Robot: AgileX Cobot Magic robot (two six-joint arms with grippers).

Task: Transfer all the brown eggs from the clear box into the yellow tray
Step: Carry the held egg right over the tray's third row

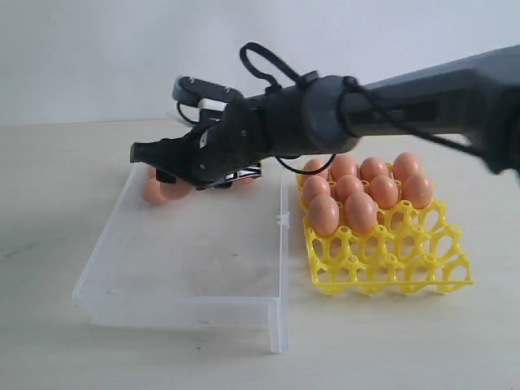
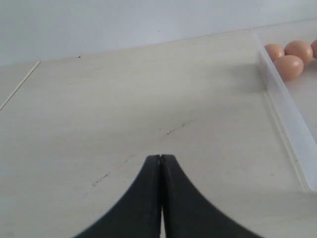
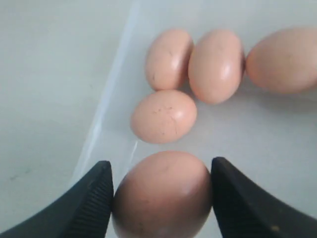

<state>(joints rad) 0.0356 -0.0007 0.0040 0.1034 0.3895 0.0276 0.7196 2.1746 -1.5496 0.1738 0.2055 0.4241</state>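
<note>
My right gripper (image 3: 161, 162) is shut on a brown egg (image 3: 163, 196), with one black finger pressed against each side of it. Just beyond it, three more brown eggs (image 3: 163, 116) lie bunched by the wall of the clear box (image 3: 106, 114), and another rests off to one side. In the exterior view the right gripper (image 1: 150, 158) reaches across into the far left corner of the clear box (image 1: 187, 309), above loose eggs (image 1: 154, 192). The yellow tray (image 1: 406, 272) holds several eggs (image 1: 360, 213) in its far rows. My left gripper (image 2: 161, 157) is shut and empty over bare table beside the clear box (image 2: 287, 119).
The yellow tray's near rows of cups (image 1: 390, 260) stand open. The right arm (image 1: 422, 93) stretches over the tray and box from the right. Most of the clear box floor (image 1: 203, 260) is bare. The left arm does not show in the exterior view.
</note>
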